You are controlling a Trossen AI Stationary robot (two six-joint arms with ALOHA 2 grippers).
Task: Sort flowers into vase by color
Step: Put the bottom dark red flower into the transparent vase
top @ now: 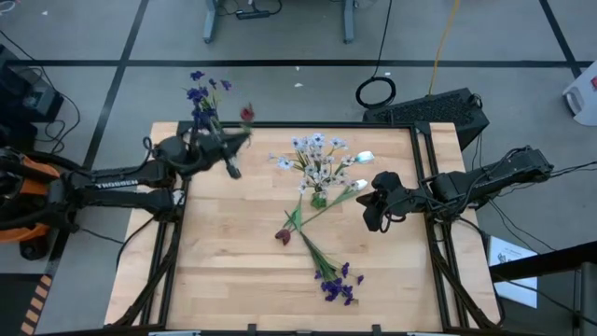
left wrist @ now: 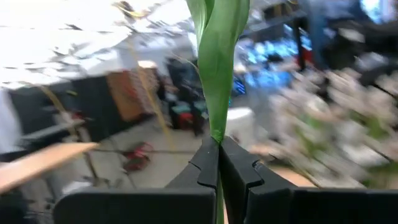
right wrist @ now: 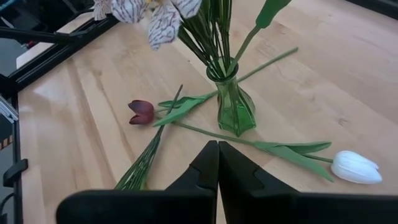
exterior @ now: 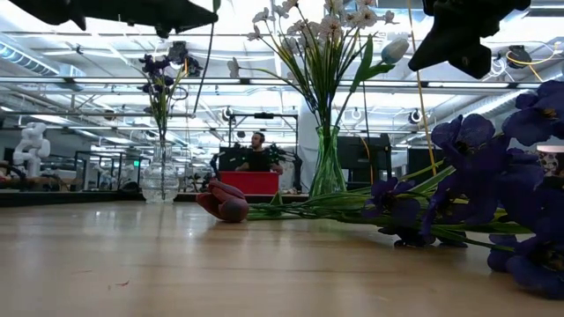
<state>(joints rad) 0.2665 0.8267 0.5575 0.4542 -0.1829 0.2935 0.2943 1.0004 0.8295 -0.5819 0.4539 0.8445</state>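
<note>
From above, I see my left gripper near the table's far left corner, closed on a red tulip whose bud points beyond the far edge. A clear vase with purple flowers stands just beside it. I judge the step in hand is getting this tulip into a vase; to do it well I would swing the stem upright, cut end down, bring it over the mouth and only then let go. My right gripper waits right of centre, holding nothing. The green vase in the middle holds pale flowers. Loose on the table lie a white tulip, a second red tulip and a purple bunch.

At table height, the clear vase with its purple stems stands at the back left, and the green vase carries a tall pale spray. The loose red tulip lies on the wood, with purple blooms close to the lens.

Through the left wrist camera, the fingers are pinched shut on a green stem and leaf; the bud is out of sight.

Through the right wrist camera, the fingers are pressed together with nothing between them. Beyond them stands the green vase, full of stems, with a white tulip and the red tulip lying either side
</note>
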